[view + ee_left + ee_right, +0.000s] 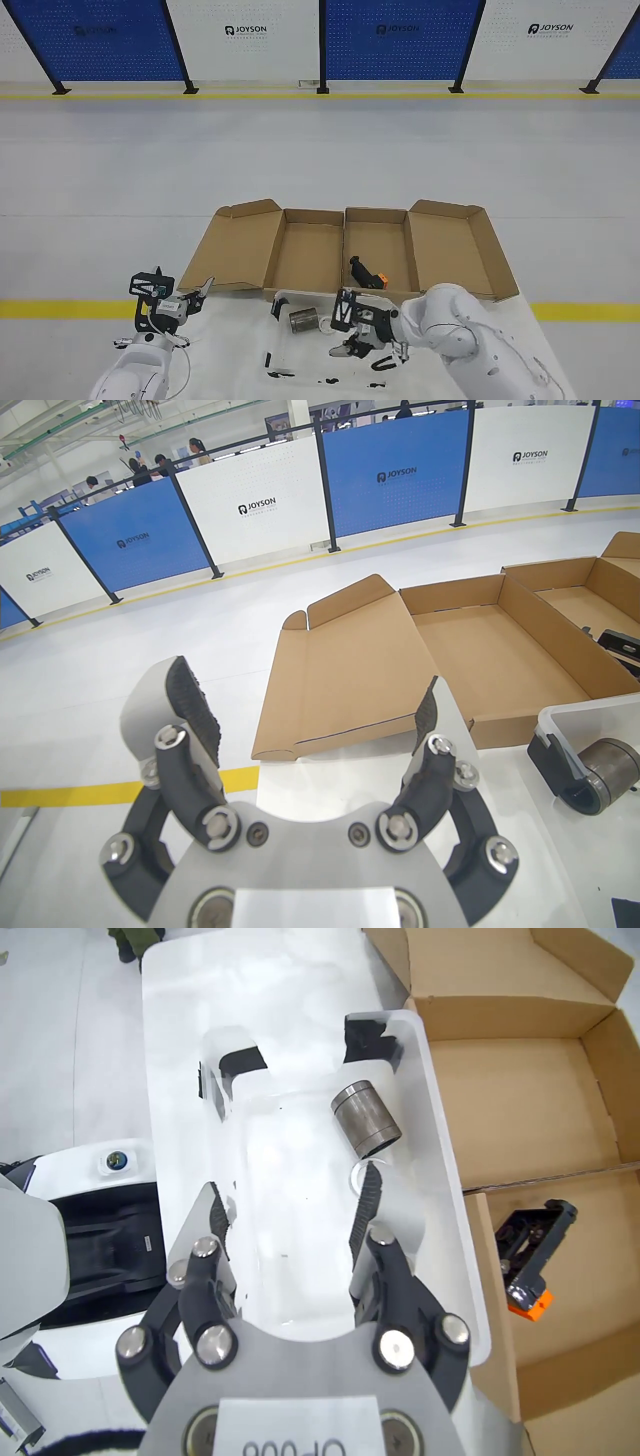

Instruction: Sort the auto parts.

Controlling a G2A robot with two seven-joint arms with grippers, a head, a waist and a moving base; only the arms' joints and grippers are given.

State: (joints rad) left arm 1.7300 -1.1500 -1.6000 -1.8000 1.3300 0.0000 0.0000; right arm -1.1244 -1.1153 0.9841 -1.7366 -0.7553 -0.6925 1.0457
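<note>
Your right gripper [292, 1188] has its jaws spread wide and holds nothing. It hangs low over the clear tray [452, 1188], and one fingertip [369, 1178] is just short of the metal cylinder [366, 1117]. Your left gripper [305, 680] is also wide open and holds nothing. It sits off to the table's left corner, well apart from the tray.

You look to be at the pick-up step: the cylinder is not yet grasped, and the right arm is the one placed to take it. The next move, as I judge it, calls for you to carry the jaws forward until they straddle the cylinder. Turn the wrist so the pads close across its round flanks, not its ends, since it lies at a slant to the jaws. Close firmly, because a smooth round body may roll or slip out.

The cylinder lies on its side in the tray, toward the wall nearest the cardboard box [525, 1093]. It is dull grey metal, short and stout, with a grooved band near each end and a darker end face.

A black part with an orange tip [535, 1253] lies in one compartment of the box. The cylinder probably belongs in the other compartment.
</note>
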